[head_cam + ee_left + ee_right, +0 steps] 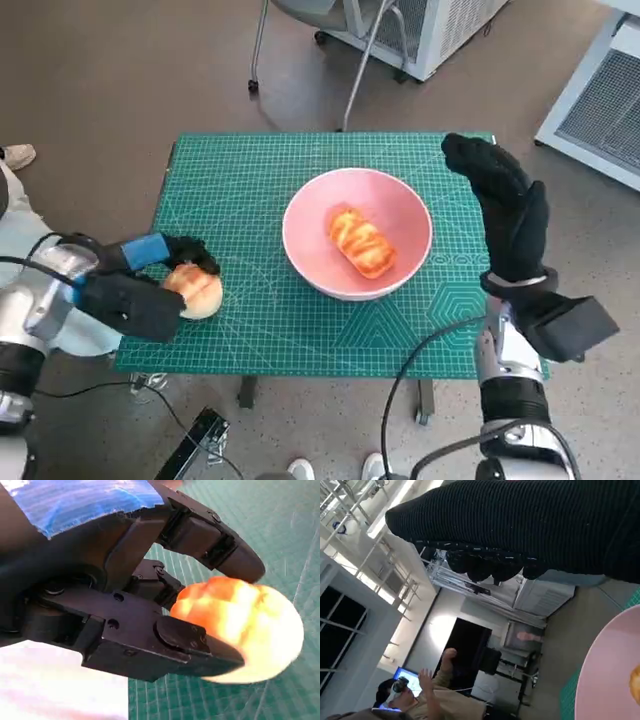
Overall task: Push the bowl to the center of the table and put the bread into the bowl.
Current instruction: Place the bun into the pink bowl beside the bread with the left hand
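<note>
Green cutting mat [250,180] covers the table, printed with grid lines. Near left corner: left hand [150,285], blue tape on its back, black fingers [215,540] closed around a round bread roll [196,290], pale below and browned on top. The wrist view shows the roll [245,630] clamped between upper and lower fingers, sitting at the mat surface. Further right, about mid-table: pink bowl [357,232], upright on the mat. Inside it lies a second bread piece [360,242], oblong, orange-glazed with pale stripes, set diagonally across the bowl floor. Roll and bowl are apart, bare mat between them. Right of the bowl: right hand [505,200] in black knitted glove, raised beside the bowl's right rim, fingers extended toward the far edge, holding nothing. It does not touch the rim. Right wrist view catches a person [415,695] seated in the background.
</note>
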